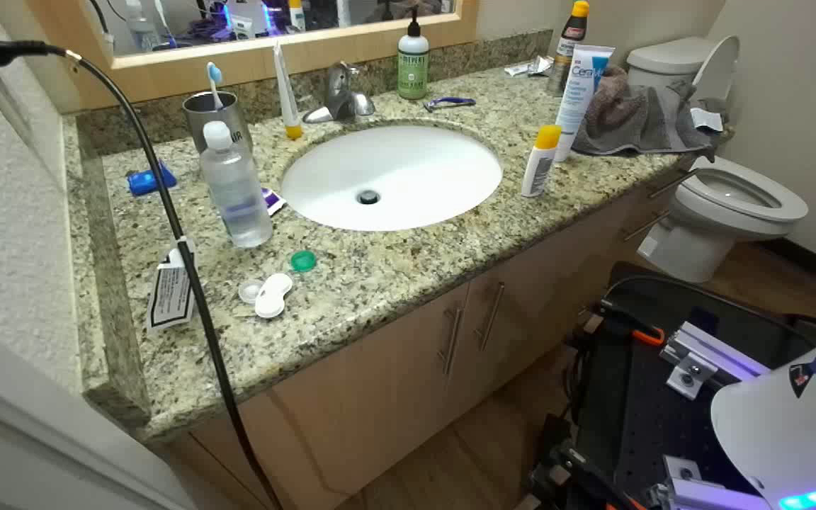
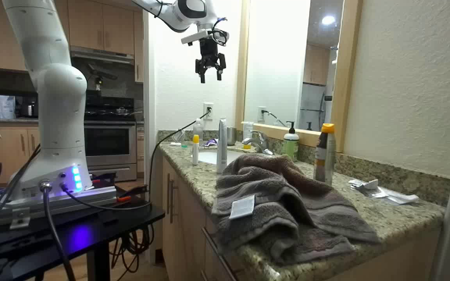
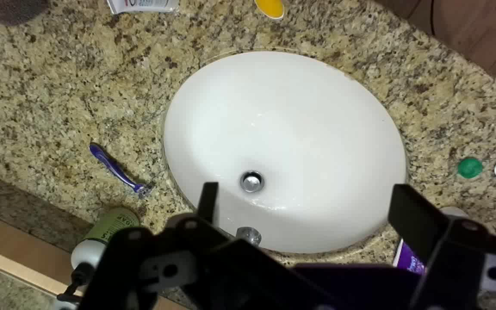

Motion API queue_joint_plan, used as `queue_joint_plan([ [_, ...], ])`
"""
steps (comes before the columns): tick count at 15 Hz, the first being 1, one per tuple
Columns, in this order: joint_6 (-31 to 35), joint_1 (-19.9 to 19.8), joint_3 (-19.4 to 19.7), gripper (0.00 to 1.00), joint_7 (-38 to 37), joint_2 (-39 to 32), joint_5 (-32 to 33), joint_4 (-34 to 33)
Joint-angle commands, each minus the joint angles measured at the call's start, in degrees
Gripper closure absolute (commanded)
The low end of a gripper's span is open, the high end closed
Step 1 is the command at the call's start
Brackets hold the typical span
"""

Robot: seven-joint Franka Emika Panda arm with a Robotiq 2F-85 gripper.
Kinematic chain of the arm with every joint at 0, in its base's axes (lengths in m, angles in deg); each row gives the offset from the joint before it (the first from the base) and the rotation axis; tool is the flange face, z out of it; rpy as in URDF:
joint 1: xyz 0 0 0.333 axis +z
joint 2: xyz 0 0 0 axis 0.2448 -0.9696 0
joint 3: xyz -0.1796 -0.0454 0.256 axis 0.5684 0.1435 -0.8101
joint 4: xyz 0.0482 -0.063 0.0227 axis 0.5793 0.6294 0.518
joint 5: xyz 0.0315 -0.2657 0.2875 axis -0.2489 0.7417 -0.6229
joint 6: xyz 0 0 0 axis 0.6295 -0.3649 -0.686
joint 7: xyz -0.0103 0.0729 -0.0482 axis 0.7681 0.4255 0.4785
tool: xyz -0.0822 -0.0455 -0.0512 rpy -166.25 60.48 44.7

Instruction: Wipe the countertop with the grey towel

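The grey towel lies crumpled on the near end of the granite countertop in an exterior view and hangs a little over the edge. In an exterior view the towel is at the far end of the countertop, partly behind a white tube. Only a dark corner of the towel shows at the top left of the wrist view. My gripper is high above the sink, pointing down, apart from the towel. In the wrist view my gripper is open with nothing between its fingers.
A CeraVe tube, a yellow-capped bottle and a spray can stand by the towel. A white card lies on it. A soap bottle, faucet, clear bottle and black cord are around the sink.
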Motion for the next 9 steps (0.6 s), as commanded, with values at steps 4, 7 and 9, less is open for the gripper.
queue_joint_plan([
  [4, -0.4, -3.4, 1.6, 0.00, -4.7, 0.6, -1.5, -0.2],
  [7, 0.1, -7.5, 5.6, 0.00, -6.5, 3.5, -2.3, 3.5],
  [9, 1.4, -10.5, 8.6, 0.00, -7.2, 5.4, -2.5, 7.4],
])
